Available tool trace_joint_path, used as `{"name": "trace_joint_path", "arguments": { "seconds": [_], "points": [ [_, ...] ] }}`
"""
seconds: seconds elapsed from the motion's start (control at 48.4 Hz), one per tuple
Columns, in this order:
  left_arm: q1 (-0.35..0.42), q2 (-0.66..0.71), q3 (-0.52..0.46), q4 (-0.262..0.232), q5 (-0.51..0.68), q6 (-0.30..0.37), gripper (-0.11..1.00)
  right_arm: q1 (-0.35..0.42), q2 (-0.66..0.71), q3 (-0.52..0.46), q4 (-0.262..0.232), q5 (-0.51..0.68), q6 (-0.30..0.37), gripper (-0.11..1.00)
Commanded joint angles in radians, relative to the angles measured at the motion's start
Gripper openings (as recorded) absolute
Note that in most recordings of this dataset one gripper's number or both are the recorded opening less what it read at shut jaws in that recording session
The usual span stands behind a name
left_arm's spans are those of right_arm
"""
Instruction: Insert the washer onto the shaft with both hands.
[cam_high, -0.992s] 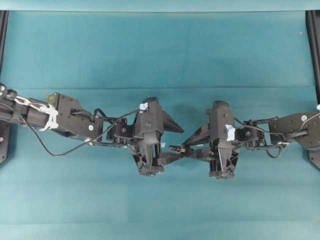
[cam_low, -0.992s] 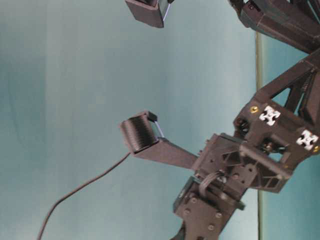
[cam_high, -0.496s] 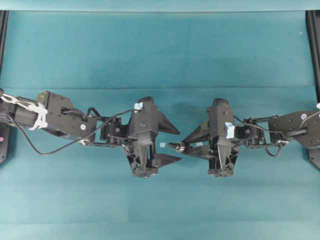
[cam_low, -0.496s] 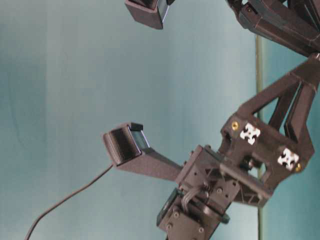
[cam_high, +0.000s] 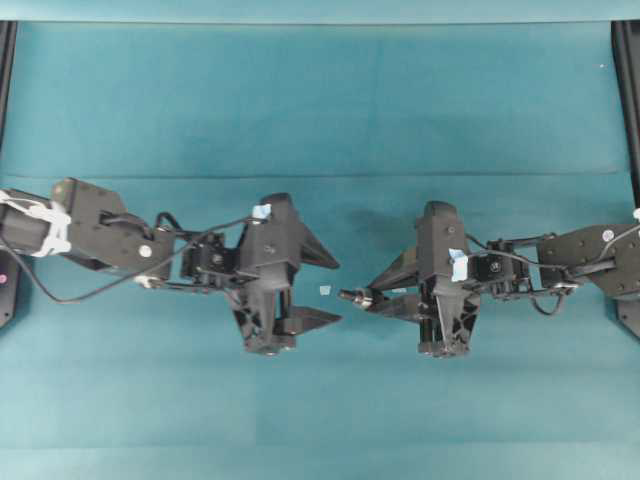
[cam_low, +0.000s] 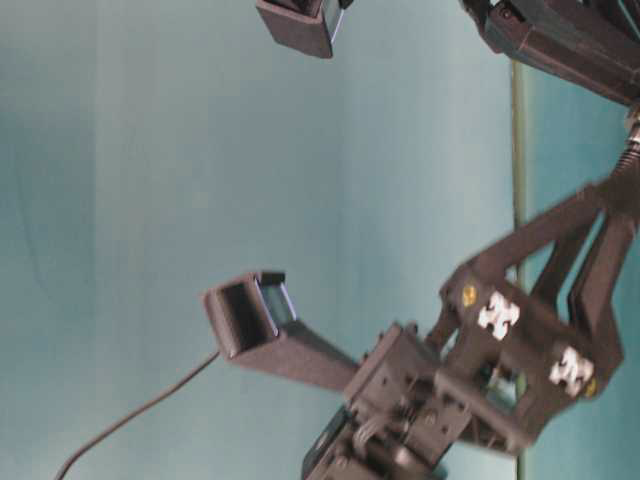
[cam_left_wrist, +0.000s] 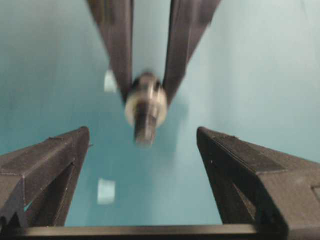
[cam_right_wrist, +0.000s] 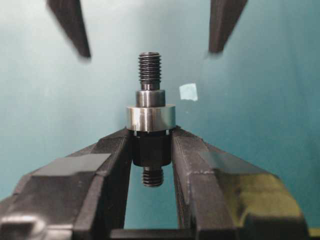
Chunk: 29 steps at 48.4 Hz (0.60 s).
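In the right wrist view the dark stepped shaft (cam_right_wrist: 150, 85) stands between the jaws of my right gripper (cam_right_wrist: 151, 140), which is shut on its thick lower part. The shiny washer (cam_right_wrist: 150, 118) sits around the shaft just above the jaw tips, and the threaded end sticks out beyond it. Overhead, the shaft (cam_high: 352, 296) points left from the right gripper (cam_high: 378, 297). My left gripper (cam_high: 338, 290) is open and empty, a short gap left of the shaft tip. Its wrist view shows the blurred shaft (cam_left_wrist: 145, 125) and washer (cam_left_wrist: 145, 102) ahead of the left gripper (cam_left_wrist: 142, 134).
A small pale tape scrap (cam_high: 324, 290) lies on the teal cloth between the two grippers and also shows as the tape scrap (cam_right_wrist: 188, 91). Black frame rails (cam_high: 628, 90) run along the table's side edges. The table-level view shows one left finger (cam_low: 242, 318).
The left arm has drawn back to the left, away from the shaft tip, with its jaws wide open throughout. The right gripper keeps the shaft and has barely moved.
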Motion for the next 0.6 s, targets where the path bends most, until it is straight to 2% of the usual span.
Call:
{"name": "trace_joint_path", "arguments": {
  "seconds": [0.0,0.31,0.578],
  "points": [
    [-0.003,-0.054,0.012,0.002,0.008,0.003,0.95,0.003,-0.012,-0.015,0.002,-0.008,0.006,0.00],
    [-0.005,-0.170,0.110,0.002,0.026,0.005,0.95,0.003,-0.012,-0.015,0.002,-0.008,0.006,0.00],
    [-0.003,-0.196,0.133,0.003,0.032,0.005,0.95,0.003,-0.012,-0.018,0.002,-0.008,0.006,0.00]
  ]
}}
